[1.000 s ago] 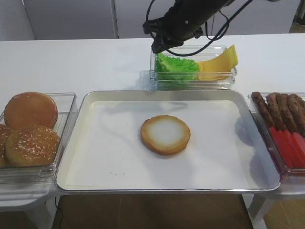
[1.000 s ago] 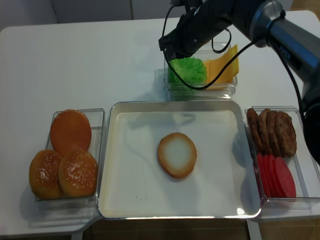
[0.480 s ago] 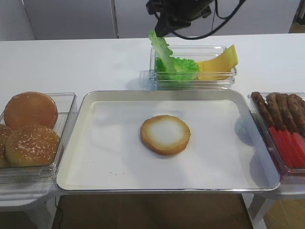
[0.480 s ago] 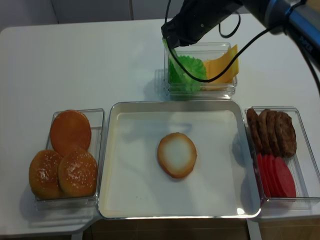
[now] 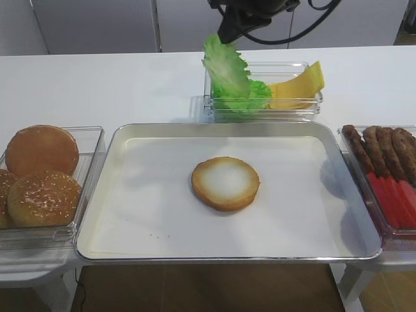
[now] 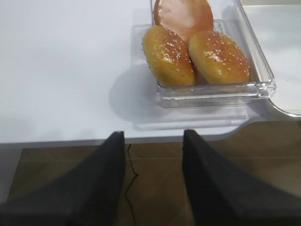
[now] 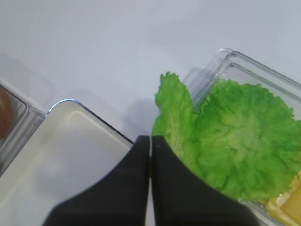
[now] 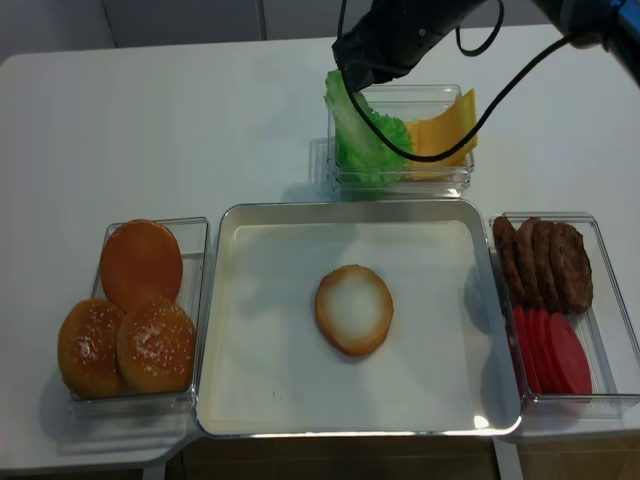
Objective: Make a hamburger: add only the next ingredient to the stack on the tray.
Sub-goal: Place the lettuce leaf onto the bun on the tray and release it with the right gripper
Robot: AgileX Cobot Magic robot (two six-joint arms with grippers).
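Note:
A green ruffled lettuce leaf (image 5: pixel 224 65) (image 8: pixel 350 112) hangs over the left end of the clear box, partly lifted out of it. My right gripper (image 5: pixel 223 36) (image 8: pixel 347 70) (image 7: pixel 150 139) is shut on the leaf's top edge; in the right wrist view the leaf (image 7: pixel 174 117) droops just beyond the closed fingertips. The bun bottom (image 5: pixel 225 183) (image 8: pixel 354 309) lies flat mid-tray with nothing on its pale face. The silver tray (image 5: pixel 149 201) sits in front of the box. My left gripper (image 6: pixel 154 134) is open and holds nothing, off the table's near edge by the bun tops.
The clear box (image 5: pixel 311 106) behind the tray holds more lettuce (image 7: pixel 240 141) and yellow cheese slices (image 5: pixel 299 84). Sesame bun tops (image 5: pixel 40 179) fill a box on the left. Patties (image 5: pixel 387 149) and tomato slices (image 5: pixel 393 198) fill a box on the right.
My right gripper has risen from the lettuce box with one leaf pinched; the leaf now hangs with its lower end still in the box's left end. The left arm has not moved.

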